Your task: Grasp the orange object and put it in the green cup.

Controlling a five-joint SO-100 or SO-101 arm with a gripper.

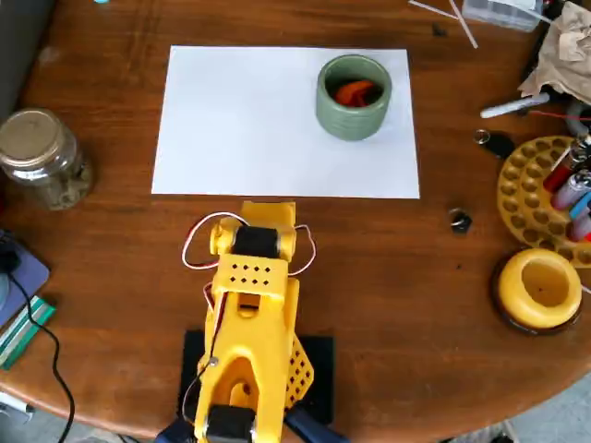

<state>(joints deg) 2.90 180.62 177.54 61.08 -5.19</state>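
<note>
The orange piece point(355, 91) lies inside the green cup point(352, 116) on white paper point(240, 125); the yellow arm point(251, 314) sits folded on the bench point(406, 277), its tool's state impossible to tell.

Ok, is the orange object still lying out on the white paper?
No, in the overhead view the orange object sits inside the green cup, which stands on the white paper.

Orange object point(355, 91), sage-green cup point(354, 113), white paper point(249, 120)
</note>
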